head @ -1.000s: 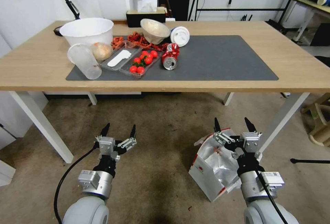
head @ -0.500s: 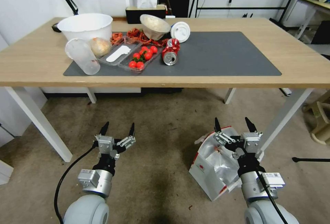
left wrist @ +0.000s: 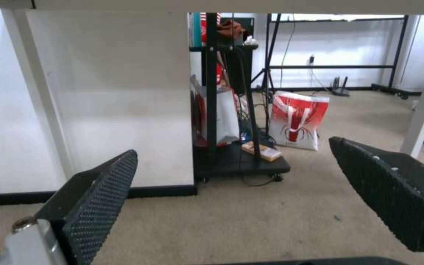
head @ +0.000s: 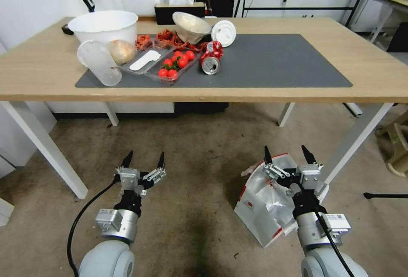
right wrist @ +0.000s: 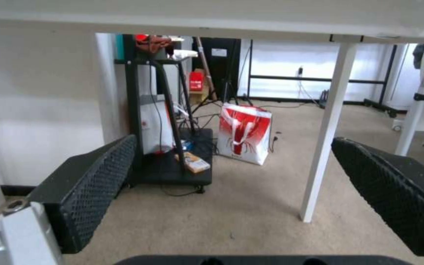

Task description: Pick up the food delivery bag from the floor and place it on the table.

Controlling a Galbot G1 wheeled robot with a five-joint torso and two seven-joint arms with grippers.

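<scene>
Food delivery bag (head: 259,209): stands on the floor (head: 199,149) in front of the tabletop's near right leg, mouth open, silver foil lining showing, red trim along its edges.
Right gripper (head: 286,161): hangs over the bag's open mouth, fingers spread wide, nothing between them; in the right wrist view (right wrist: 232,191) the two black pads stand well apart.
Left gripper (head: 143,161): low over bare floor, well apart from the bag, fingers released and empty; the left wrist view (left wrist: 232,198) shows the same wide gap.
In the way: a white table leg (head: 355,141) slants just beside the bag's far right side.
Tabletop (head: 374,60): light wood, with a dark grey mat (head: 276,62) whose right part is bare.
On the mat's left part: white bucket (head: 103,28), clear cup (head: 98,62) on its side, onion (head: 121,51), tray of tomatoes (head: 173,67), crushed red can (head: 211,63), tilted bowl (head: 191,27), white lid (head: 223,33).
Floor: dull brownish-grey, stained.
Room: beyond the tabletop, a black cart (right wrist: 173,147) and a red-and-white bag (right wrist: 244,132) on the floor, white walls behind.
</scene>
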